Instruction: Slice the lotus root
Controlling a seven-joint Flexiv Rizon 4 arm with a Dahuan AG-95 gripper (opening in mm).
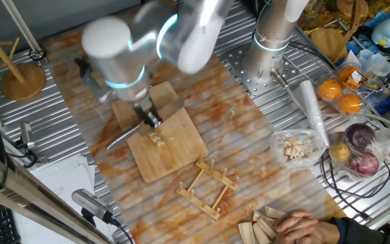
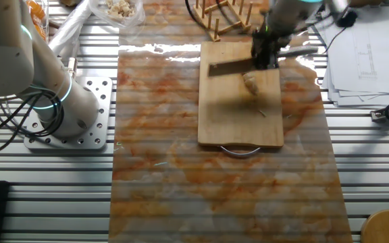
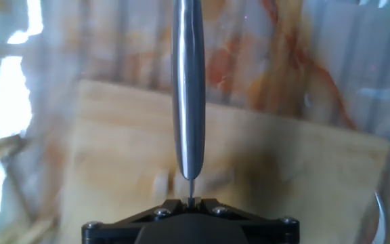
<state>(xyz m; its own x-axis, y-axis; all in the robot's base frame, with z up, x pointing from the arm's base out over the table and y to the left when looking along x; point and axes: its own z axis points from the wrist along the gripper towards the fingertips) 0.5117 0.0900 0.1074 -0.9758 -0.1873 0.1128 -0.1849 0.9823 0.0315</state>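
Observation:
The lotus root (image 1: 156, 139) is a small pale piece on the wooden board (image 1: 181, 146), and it shows in the other fixed view (image 2: 251, 84) and blurred in the hand view (image 3: 160, 181). My gripper (image 1: 149, 116) is shut on a knife (image 2: 231, 65), whose steel handle runs up the hand view (image 3: 187, 88). The blade hangs over the board just beside the lotus root. The gripper also shows in the other fixed view (image 2: 265, 50). The hand view is motion-blurred.
A wooden rack (image 1: 208, 186) lies near the board. A clear bag of pale chunks (image 1: 295, 147), fruit (image 1: 340, 91) and red onions (image 1: 361, 146) sit at the right. A second arm's base (image 1: 269, 61) stands at the back. A person's hand (image 1: 303, 227) is at the front edge.

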